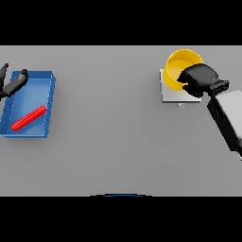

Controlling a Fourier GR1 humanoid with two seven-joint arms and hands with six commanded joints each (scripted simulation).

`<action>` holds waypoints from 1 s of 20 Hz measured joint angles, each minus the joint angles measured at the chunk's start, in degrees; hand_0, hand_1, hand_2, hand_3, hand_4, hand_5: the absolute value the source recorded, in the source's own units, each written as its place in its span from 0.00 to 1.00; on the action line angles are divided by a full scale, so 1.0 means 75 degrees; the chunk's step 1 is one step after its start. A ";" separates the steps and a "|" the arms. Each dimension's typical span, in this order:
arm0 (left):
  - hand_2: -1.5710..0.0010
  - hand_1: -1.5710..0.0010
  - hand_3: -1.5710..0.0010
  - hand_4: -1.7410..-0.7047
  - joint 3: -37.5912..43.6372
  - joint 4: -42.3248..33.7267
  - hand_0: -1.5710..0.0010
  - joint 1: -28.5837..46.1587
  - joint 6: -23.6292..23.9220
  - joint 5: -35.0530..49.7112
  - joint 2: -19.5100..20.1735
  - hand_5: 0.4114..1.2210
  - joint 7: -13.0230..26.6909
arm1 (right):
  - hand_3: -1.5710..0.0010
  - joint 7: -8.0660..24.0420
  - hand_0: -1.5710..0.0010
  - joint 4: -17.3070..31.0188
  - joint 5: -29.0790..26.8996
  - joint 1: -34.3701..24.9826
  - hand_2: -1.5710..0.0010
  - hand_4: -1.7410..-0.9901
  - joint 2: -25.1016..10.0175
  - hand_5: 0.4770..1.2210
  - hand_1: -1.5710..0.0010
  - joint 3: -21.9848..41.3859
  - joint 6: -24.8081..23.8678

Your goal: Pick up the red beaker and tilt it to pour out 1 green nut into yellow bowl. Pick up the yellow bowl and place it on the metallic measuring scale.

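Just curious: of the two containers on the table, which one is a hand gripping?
The yellow bowl, held by the right hand over the metallic scale; the blue tray isn't gripped.

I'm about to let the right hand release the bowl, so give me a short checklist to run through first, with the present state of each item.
1. Yellow bowl over the metallic scale: ok, it overlaps the scale's plate.
2. Bowl fully resting and level on the scale: cannot tell, it looks tilted.
3. Right hand holds the bowl: ok, its fingers wrap the rim.
4. Green nut inside the bowl: cannot tell, none shows.
5. Red beaker out of the way: ok, it lies in the blue tray at far left.
6. Left hand clear of the scale: ok, it is at the tray's top corner.
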 measured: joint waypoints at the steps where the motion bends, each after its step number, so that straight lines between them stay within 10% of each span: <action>1: 1.00 1.00 1.00 0.98 0.0002 -0.0004 1.00 -0.0002 -0.0022 -0.0009 0.0035 0.37 -0.0006 | 0.16 -0.0071 0.00 0.0188 -0.0025 0.0014 0.08 0.00 0.0080 1.00 0.00 -0.0024 -0.0071; 10: 1.00 1.00 1.00 0.98 -0.0078 0.0078 1.00 -0.0026 -0.0037 -0.0061 -0.0077 0.37 0.0033 | 0.13 -0.0256 0.11 0.1127 -0.0153 -0.0233 0.12 0.00 0.0324 1.00 0.00 -0.0243 0.0073; 12: 1.00 1.00 1.00 0.98 -0.0050 0.0258 1.00 -0.0130 -0.0069 -0.0065 -0.0144 0.38 0.0037 | 0.33 -0.0290 0.28 0.1150 -0.0182 -0.0255 0.15 0.05 0.0341 1.00 0.16 -0.0271 0.0172; 15: 1.00 1.00 1.00 0.97 -0.0066 0.0266 1.00 -0.0204 -0.0015 -0.0107 -0.0190 0.39 0.0052 | 0.53 -0.0280 0.63 0.1250 -0.0309 -0.0285 0.42 0.20 0.0358 0.72 0.47 -0.0404 0.0350; 20: 1.00 1.00 1.00 0.98 -0.0018 0.0251 1.00 -0.0078 -0.0106 -0.0037 -0.0094 0.36 -0.0037 | 0.69 -0.0347 0.88 0.1367 -0.0128 -0.0347 0.72 0.34 0.0279 0.51 0.81 -0.0233 0.0425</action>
